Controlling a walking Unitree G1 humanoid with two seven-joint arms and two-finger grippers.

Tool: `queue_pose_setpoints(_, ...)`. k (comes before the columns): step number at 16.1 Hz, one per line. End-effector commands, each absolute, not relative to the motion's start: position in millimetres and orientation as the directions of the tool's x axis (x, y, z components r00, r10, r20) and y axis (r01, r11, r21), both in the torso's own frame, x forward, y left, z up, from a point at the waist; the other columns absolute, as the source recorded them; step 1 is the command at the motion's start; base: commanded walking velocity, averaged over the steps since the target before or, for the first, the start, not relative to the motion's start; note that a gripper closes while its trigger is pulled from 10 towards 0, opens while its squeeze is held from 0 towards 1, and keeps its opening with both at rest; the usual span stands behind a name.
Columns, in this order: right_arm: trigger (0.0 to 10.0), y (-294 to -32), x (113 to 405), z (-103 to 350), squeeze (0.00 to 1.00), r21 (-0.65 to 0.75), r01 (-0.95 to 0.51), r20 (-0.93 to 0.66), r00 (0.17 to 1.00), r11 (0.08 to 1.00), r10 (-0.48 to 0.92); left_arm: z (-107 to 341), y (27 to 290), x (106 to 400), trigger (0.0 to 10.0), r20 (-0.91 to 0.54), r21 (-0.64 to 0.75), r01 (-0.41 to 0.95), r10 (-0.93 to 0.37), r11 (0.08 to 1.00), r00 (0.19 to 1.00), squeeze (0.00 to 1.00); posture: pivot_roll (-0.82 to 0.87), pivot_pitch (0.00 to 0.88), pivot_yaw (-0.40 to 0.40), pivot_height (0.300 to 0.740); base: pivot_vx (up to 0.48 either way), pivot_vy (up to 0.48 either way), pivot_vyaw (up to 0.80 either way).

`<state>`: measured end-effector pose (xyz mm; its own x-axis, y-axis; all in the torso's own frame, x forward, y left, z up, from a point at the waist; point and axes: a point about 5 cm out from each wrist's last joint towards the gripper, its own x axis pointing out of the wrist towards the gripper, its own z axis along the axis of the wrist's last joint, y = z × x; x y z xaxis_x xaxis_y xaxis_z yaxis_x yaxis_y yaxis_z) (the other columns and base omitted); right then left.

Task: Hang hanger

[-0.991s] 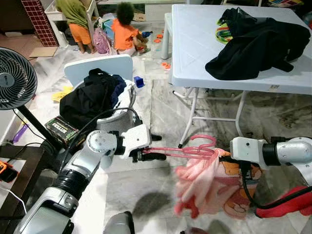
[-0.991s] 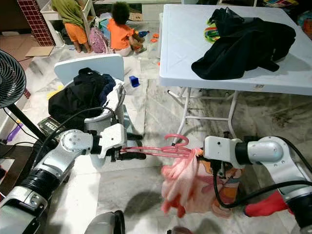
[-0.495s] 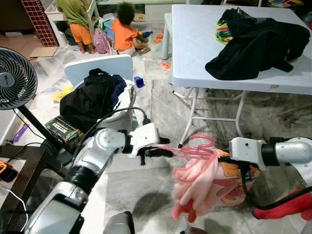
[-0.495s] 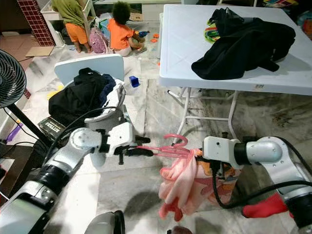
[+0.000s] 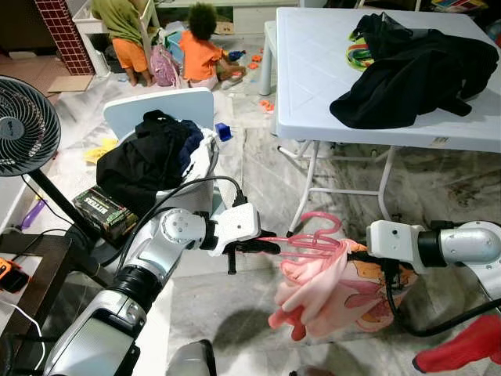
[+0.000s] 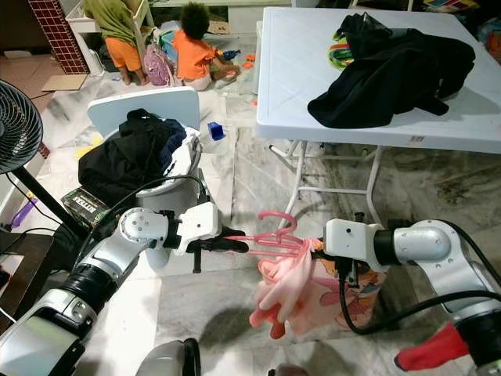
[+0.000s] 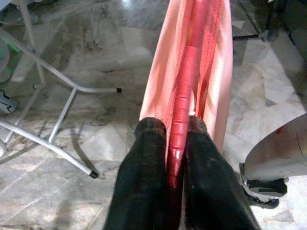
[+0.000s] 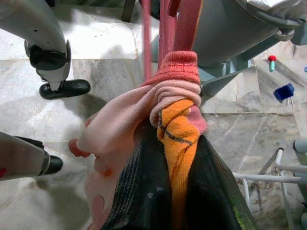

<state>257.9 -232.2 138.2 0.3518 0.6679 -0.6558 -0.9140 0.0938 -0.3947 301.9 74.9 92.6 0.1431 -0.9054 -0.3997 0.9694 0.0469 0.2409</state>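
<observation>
Hanger spans both grippers, long axis left-right, frame centre.
Left gripper (image 5: 266, 247) clamps pink hanger (image 5: 309, 241) arm end; hook up. Right gripper (image 5: 354, 255) pinches pink garment (image 5: 313, 286) bunched at far end.

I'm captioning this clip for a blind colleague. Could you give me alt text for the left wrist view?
The left gripper has its two black fingers shut on the end of a pink hanger, which runs away from the camera inside a pale pink garment. Below lies a marbled tile floor with the white table legs.
</observation>
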Motion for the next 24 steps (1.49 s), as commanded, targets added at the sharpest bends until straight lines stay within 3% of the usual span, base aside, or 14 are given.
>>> queue_pose_setpoints(1,10.0,-224.8,258.3,143.6,0.00,-0.416,-0.907,-0.640,0.338,0.058,0.690,97.0,74.9,306.4,0.0,-0.393,0.254,0.965,-0.905,0.064,0.163,0.00,-0.08,0.076,0.009,0.740,0.000,0.000,0.00)
queue_pose_setpoints(8,10.0,-225.5,258.1,142.3,0.00,-0.399,-0.913,-0.636,0.338,0.079,0.694,96.6,73.6,310.0,0.0,-0.348,0.275,0.954,-0.913,0.119,0.214,0.00,-0.08,0.081,0.006,0.740,0.000,0.000,0.00)
queue_pose_setpoints(9,10.0,-225.5,257.5,141.4,1.00,-0.363,-0.927,-0.634,0.318,0.092,0.705,96.0,73.2,310.0,0.0,-0.336,0.272,0.953,-0.915,0.134,0.224,0.00,-0.08,0.081,0.005,0.740,0.000,0.000,0.00)
queue_pose_setpoints(12,10.0,-227.6,262.0,147.2,1.00,-0.311,-0.940,-0.605,0.312,0.143,0.732,92.5,73.7,308.9,0.0,-0.317,0.270,0.948,-0.915,0.167,0.251,0.00,-0.08,0.078,0.003,0.740,0.000,0.000,0.00)
queue_pose_setpoints(16,10.0,-229.2,289.0,162.3,1.00,-0.501,-0.834,-0.508,0.499,0.230,0.702,82.4,78.5,310.1,0.0,-0.250,0.230,0.913,-0.886,0.338,0.391,0.00,-0.08,0.048,0.000,0.740,0.000,0.000,0.00)
queue_pose_setpoints(20,10.0,-225.1,305.9,156.4,1.00,-0.540,-0.798,-0.474,0.552,0.269,0.686,79.3,83.6,313.3,0.0,-0.182,0.201,0.849,-0.833,0.488,0.522,0.00,-0.08,0.029,0.016,0.740,0.000,0.000,0.00)
queue_pose_setpoints(22,10.0,-228.2,318.9,145.5,1.00,-0.561,-0.720,-0.408,0.670,0.409,0.619,82.6,85.4,319.1,0.0,-0.149,0.199,0.806,-0.796,0.558,0.587,0.00,-0.08,0.012,0.034,0.740,0.000,0.000,0.00)
queue_pose_setpoints(24,10.0,-229.1,321.1,142.6,1.00,-0.557,-0.675,-0.366,0.723,0.484,0.586,83.4,85.0,320.2,0.0,-0.136,0.186,0.797,-0.788,0.575,0.600,0.00,-0.08,0.003,0.038,0.740,0.000,0.000,0.00)
